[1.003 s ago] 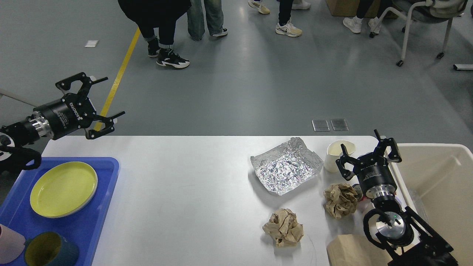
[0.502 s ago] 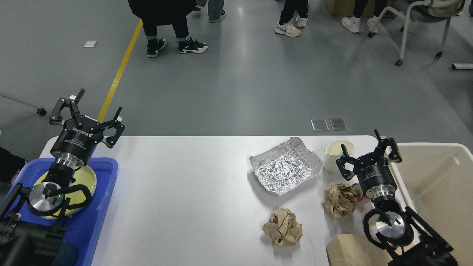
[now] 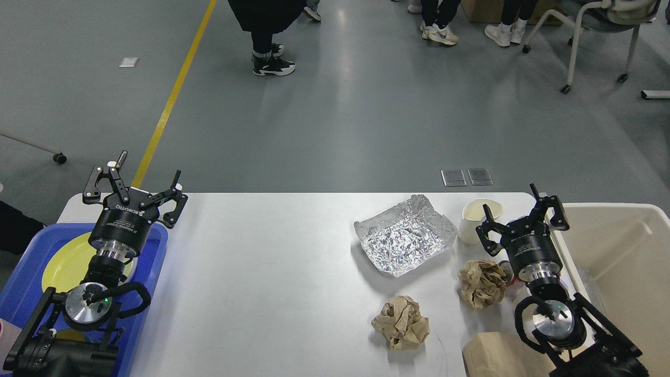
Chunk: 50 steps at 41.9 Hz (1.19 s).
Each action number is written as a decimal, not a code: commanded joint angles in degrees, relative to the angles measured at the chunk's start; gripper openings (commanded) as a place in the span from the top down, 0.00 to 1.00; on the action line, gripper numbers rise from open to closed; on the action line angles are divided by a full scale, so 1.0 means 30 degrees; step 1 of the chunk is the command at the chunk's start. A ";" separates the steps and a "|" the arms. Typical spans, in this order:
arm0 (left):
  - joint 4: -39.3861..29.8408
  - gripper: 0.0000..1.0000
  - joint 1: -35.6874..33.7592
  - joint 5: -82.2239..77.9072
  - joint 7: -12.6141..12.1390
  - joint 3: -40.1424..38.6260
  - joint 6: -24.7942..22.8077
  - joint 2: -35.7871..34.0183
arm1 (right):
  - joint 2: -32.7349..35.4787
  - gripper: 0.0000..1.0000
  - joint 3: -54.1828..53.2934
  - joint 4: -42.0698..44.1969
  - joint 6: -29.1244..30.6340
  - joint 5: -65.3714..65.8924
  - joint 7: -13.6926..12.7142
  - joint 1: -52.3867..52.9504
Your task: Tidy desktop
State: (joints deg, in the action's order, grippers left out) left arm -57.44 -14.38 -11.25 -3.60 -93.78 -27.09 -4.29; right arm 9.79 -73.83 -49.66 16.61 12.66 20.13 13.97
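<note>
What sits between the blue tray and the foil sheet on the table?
Nothing. In the head view, the white table is bare between the blue tray and the foil sheet. The crumpled paper balls lie nearer, below the foil.

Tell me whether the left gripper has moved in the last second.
Yes. The left gripper swung right and down, from beyond the desktop edge to above the blue tray.
</note>
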 commanded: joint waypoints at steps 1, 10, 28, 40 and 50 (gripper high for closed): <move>0.0105 0.04 -0.0012 -0.0059 -0.0001 0.0057 -0.0052 0.0022 | -0.0011 0.00 0.0000 0.0000 0.0000 -0.0001 0.0000 0.0000; 0.1012 0.04 -0.0187 -0.0029 -0.0090 0.0028 0.0094 0.0140 | -0.0012 0.00 0.0000 0.0000 0.0000 0.0000 0.0000 0.0000; 0.1715 0.04 -0.0392 -0.0088 0.0058 -0.0001 0.0416 0.0110 | -0.0012 0.00 0.0000 0.0000 0.0000 0.0000 0.0000 0.0000; 0.2623 0.04 -0.0422 -0.0088 0.0058 -0.0001 0.0329 0.0462 | -0.0012 0.00 0.0000 0.0000 0.0000 0.0000 0.0000 0.0000; 0.2976 0.04 -0.0334 0.0205 0.0612 -0.0118 -0.0460 0.0899 | 0.0017 0.00 0.0000 0.0000 0.0000 -0.0029 0.0000 0.0000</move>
State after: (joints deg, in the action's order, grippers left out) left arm -48.79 -15.51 -10.81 -3.03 -94.00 -26.93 -2.52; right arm 9.78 -73.83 -49.66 16.61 12.64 20.13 13.97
